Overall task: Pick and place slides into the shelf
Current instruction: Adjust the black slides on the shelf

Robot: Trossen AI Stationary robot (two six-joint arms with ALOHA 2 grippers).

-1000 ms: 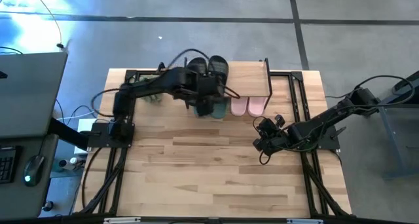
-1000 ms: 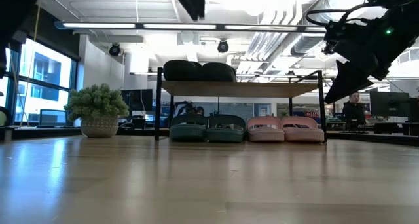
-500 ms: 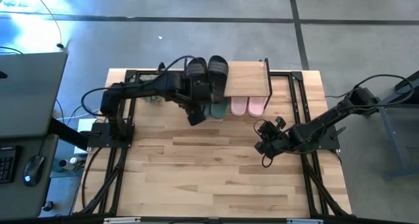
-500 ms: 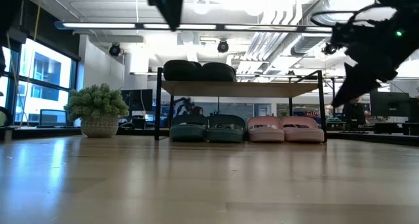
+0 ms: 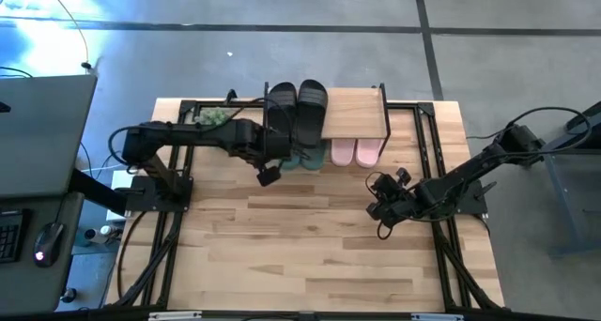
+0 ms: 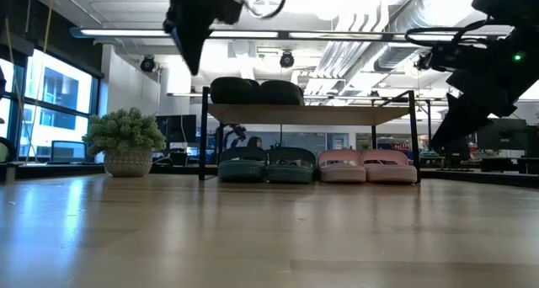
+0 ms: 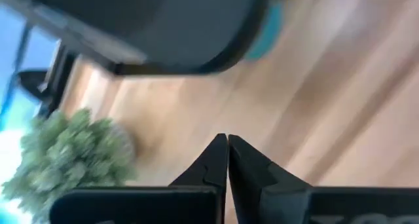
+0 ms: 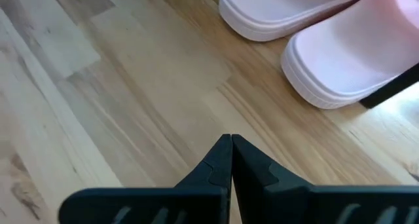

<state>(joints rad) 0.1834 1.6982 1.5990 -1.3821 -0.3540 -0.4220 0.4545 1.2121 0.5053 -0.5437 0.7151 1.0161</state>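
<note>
Black slides (image 5: 297,106) side by side on top of the shelf (image 5: 357,114), at its left end. Seen in the low view as two dark rounded humps (image 6: 256,91) resting on the plank (image 6: 354,113). Under the plank, on the bench (image 5: 310,246), green slides (image 6: 266,165) at the left and pink slides (image 6: 366,165) at the right, all four in one row, touching or nearly so. Pink heels (image 5: 355,153) poking out from under the plank's front edge in the overhead view; green pair (image 5: 302,158) mostly hidden by the plank and the left arm.

Left gripper (image 5: 268,175) raised above the bench, just in front of the shelf's left end, jaws together and empty; fingers (image 7: 226,162) pressed tip to tip in the left wrist view, with a black slide's sole (image 7: 150,27) close above and a potted plant (image 7: 72,152) off to the side. Same plant (image 6: 126,142) standing on the bench left of the shelf.

Right gripper (image 5: 378,206) over the bench in front of the shelf's right end, jaws together, holding nothing; fingers (image 8: 230,165) closed in the right wrist view, pointed down at bare wood just short of the pink pair (image 8: 314,40).
</note>
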